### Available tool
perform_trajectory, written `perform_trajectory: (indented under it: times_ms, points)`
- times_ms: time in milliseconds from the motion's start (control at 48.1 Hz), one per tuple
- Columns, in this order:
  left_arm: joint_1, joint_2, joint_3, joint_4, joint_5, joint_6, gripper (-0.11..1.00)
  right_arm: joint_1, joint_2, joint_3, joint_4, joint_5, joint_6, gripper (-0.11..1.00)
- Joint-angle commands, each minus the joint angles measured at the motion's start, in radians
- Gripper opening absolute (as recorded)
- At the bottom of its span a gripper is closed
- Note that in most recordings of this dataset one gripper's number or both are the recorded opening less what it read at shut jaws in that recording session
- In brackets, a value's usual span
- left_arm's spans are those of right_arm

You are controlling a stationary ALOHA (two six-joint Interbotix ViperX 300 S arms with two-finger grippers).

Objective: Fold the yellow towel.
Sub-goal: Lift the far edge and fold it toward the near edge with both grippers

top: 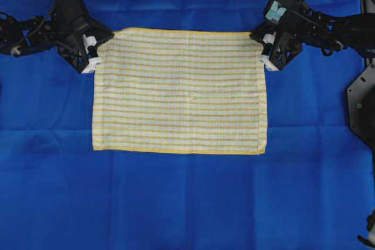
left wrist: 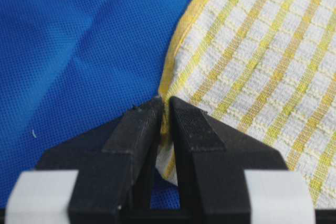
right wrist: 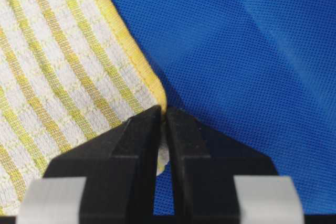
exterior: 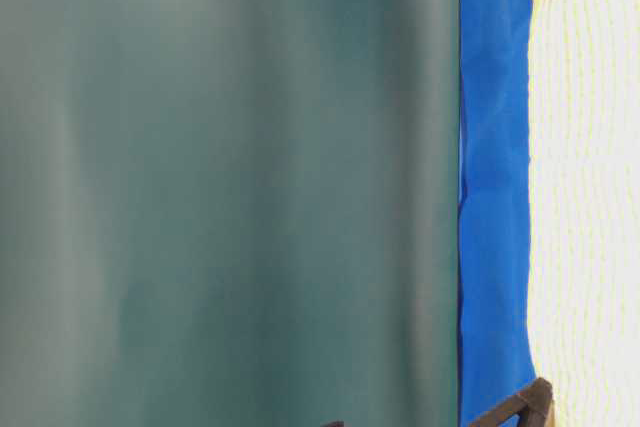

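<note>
My left fingers (left wrist: 164, 109) are pressed together on the yellow towel (top: 179, 89), pinching its hemmed edge right at a corner; the cloth bunches up between the two black tips. Same on the other side: my right fingers (right wrist: 163, 113) are clamped on the towel's opposite corner, w/ a bit of hem sticking out between the tips. Both pinched corners are on the towel's top edge in the overhead view, left corner at my left gripper (top: 94, 57), right corner at my right gripper (top: 266, 54). Rest of the towel lies flat & spread out on the blue cloth (top: 187, 203) covering the worktop, long side running between my two arms, bottom edge untouched. No writing or brand readable anywhere. Table-level view is turned sideways & mostly blurred.
</note>
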Motion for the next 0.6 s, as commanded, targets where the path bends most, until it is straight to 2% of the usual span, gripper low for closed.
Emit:
perform_trajectory:
  times_ms: [0, 312, 582]
  points:
    - [0.008, -0.017, 0.002, -0.003, 0.035, 0.0, 0.05, -0.003, -0.026, -0.011, 0.002, 0.0, -0.002, 0.04]
    - [0.003, -0.187, -0.014, -0.003, 0.147, 0.006, 0.05, -0.005, -0.163, -0.005, 0.0, 0.046, -0.006, 0.04]
    - [-0.002, -0.224, -0.017, -0.003, 0.163, 0.003, 0.05, -0.003, -0.19, 0.003, -0.002, 0.06, -0.006, 0.04]
